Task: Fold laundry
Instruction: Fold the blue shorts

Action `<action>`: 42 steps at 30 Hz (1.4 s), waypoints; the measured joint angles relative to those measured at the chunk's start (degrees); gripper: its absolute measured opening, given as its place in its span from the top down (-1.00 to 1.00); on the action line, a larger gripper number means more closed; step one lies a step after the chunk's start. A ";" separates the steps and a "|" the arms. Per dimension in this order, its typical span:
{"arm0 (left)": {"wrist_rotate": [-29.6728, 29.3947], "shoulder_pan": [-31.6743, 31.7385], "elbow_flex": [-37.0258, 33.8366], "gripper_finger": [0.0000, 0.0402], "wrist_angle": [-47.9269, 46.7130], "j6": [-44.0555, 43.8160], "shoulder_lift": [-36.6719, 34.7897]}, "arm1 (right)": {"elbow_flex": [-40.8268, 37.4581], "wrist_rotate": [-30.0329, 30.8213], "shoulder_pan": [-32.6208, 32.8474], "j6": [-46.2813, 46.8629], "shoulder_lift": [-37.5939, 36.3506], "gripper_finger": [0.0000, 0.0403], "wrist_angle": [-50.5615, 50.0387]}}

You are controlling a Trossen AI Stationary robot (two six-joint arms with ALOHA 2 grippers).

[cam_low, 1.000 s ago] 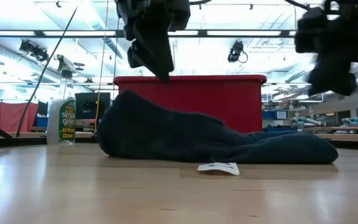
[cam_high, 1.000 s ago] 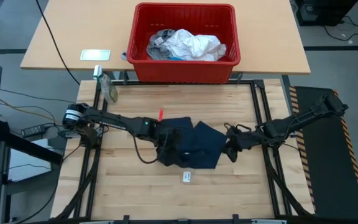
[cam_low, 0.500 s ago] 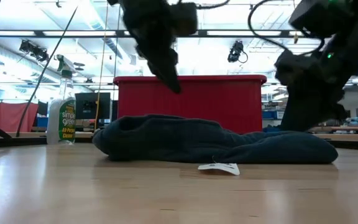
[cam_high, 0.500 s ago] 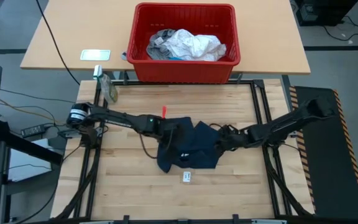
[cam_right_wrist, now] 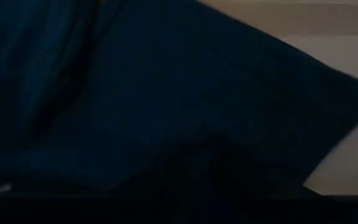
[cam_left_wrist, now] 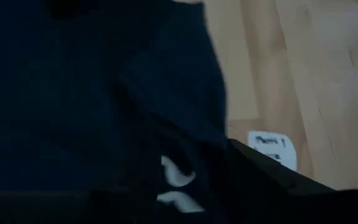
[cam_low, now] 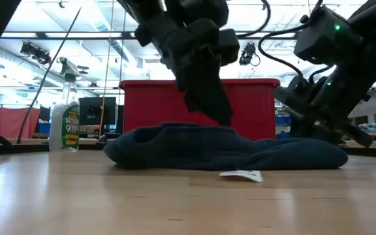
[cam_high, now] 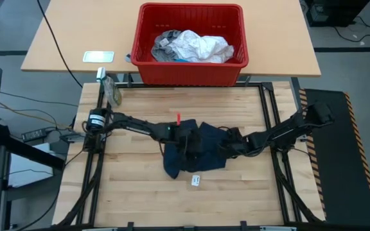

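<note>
A dark navy garment [cam_high: 194, 160] lies crumpled on the middle of the wooden table, low and flat in the low view [cam_low: 240, 150]. A white tag [cam_high: 194, 181] rests on the wood at its near edge. My left gripper [cam_high: 191, 142] is down at the garment's middle, slanting from the left [cam_low: 217, 111]. My right gripper [cam_high: 227, 146] is low at the garment's right part [cam_low: 315, 127]. Both wrist views are filled with navy cloth [cam_left_wrist: 73, 93] [cam_right_wrist: 197, 93].
A red basket [cam_high: 236, 61] holding white and grey laundry [cam_high: 194, 46] stands on the farther table. A spray bottle [cam_high: 112, 92] stands at the table's far left corner. A small red piece [cam_high: 179, 118] is fixed to my left gripper. Bare wood lies along the near edge.
Both grippers have come down onto the garment, the left moving toward the table's right, the right toward its left, each rolling as it went. The garment's raised left hump has sunk flat. The tag has shifted slightly to the right.
</note>
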 joint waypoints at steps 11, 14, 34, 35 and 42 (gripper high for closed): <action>2.03 -4.52 -0.07 0.11 5.33 -7.56 6.53 | -0.09 -0.89 -0.04 6.61 1.08 0.38 1.72; 3.84 -7.67 -0.07 0.17 5.66 -7.72 5.09 | -0.09 -1.67 -0.02 7.48 1.08 0.38 1.83; -11.62 -17.96 0.00 0.23 -10.66 -9.12 0.80 | 1.46 -4.00 1.68 3.18 -4.74 0.39 -2.77; -14.06 -18.01 0.00 0.23 -11.96 -8.63 0.42 | 2.11 -3.86 2.31 3.44 -5.01 0.39 -3.03; -19.07 -16.24 0.00 0.23 -17.41 -2.26 -4.18 | 12.79 3.93 9.19 -0.43 -4.04 0.40 -5.32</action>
